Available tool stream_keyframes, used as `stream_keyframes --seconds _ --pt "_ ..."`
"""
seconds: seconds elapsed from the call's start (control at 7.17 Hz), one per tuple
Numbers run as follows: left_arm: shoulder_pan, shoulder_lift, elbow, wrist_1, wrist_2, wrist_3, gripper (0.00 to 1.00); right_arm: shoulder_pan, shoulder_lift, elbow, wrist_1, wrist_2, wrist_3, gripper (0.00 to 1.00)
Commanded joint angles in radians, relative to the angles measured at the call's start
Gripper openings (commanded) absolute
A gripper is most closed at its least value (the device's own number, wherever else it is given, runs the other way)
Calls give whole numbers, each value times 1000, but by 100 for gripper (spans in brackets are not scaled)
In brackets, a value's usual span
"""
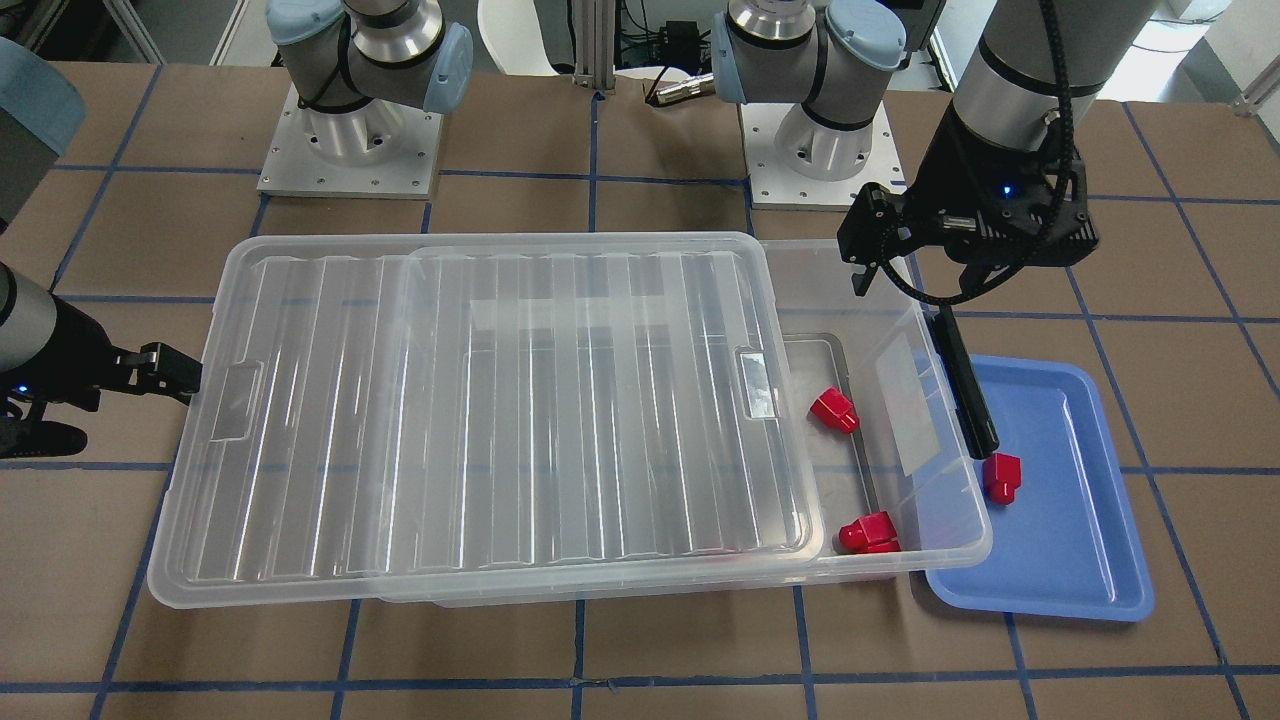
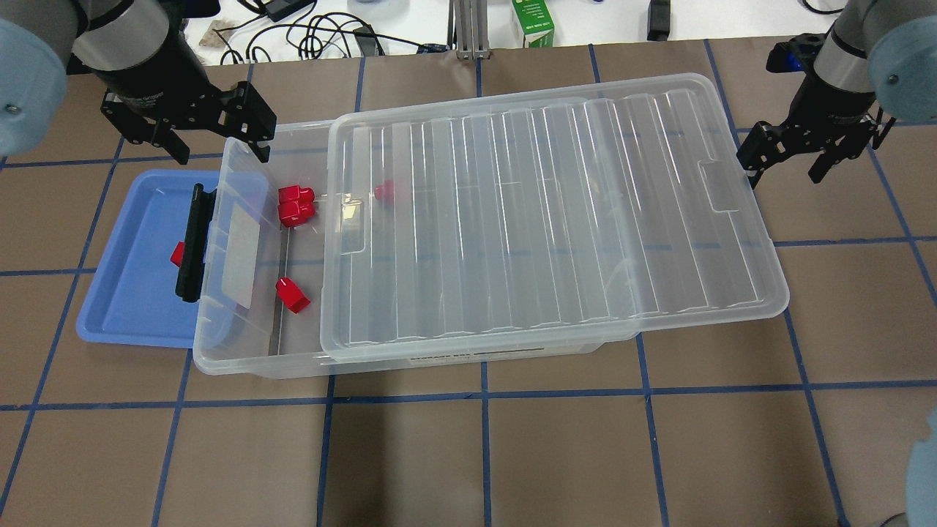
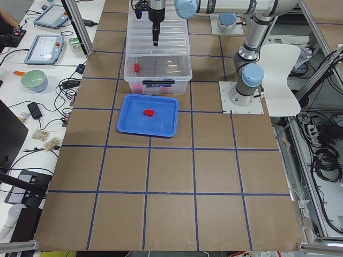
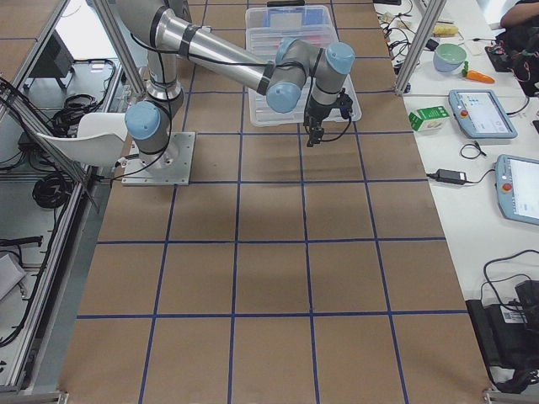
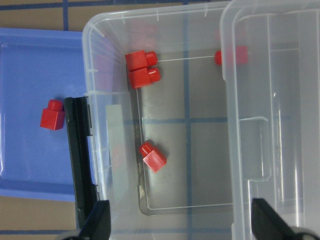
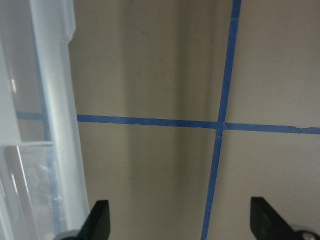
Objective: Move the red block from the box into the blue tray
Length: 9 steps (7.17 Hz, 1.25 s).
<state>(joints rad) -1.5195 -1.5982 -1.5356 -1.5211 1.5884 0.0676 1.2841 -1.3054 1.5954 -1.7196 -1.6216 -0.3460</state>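
1. Brown bench (image 2: 483,454), gridded with blue tape, fills the near part of the overhead view
2. At far left, the blue tray (image 2: 132,307) lies flat on the bench, just beside the left end of the box (image 2: 256,362)
3. On the tray floor, in the half nearer the box, rests the red block (image 5: 52,115), with no gripper touching it; from overhead it is partly hidden behind the black handle (image 2: 193,245) on the box's end wall
4. Above the uncovered left end of the box hangs the left gripper (image 5: 182,225), its jaws spread wide with nothing between them
5. Inside that uncovered end, a pair of red blocks (image 2: 296,203) touch side by side near the far wall, and a lone red block (image 2: 293,295) lies apart from them, closer to the near wall
6. Over the rest of the box sits the ribbed clear lid (image 2: 556,219), offset to the right so that it overhangs the box's right end; another red block (image 2: 386,192) shows dimly beneath its left edge
7. At far right, the right gripper (image 6: 182,222) hangs over the bench just beyond the lid's end, jaws wide apart and empty
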Motion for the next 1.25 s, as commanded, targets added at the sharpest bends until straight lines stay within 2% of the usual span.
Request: stream_keyframes --seconds 0.0,1.12 --pt "-2 0 -1 -1 1 0 100 30 2 0 0 0 38 100" --pt "-2 0 -5 -1 1 0 100 93 14 0 -2 58 170 100"
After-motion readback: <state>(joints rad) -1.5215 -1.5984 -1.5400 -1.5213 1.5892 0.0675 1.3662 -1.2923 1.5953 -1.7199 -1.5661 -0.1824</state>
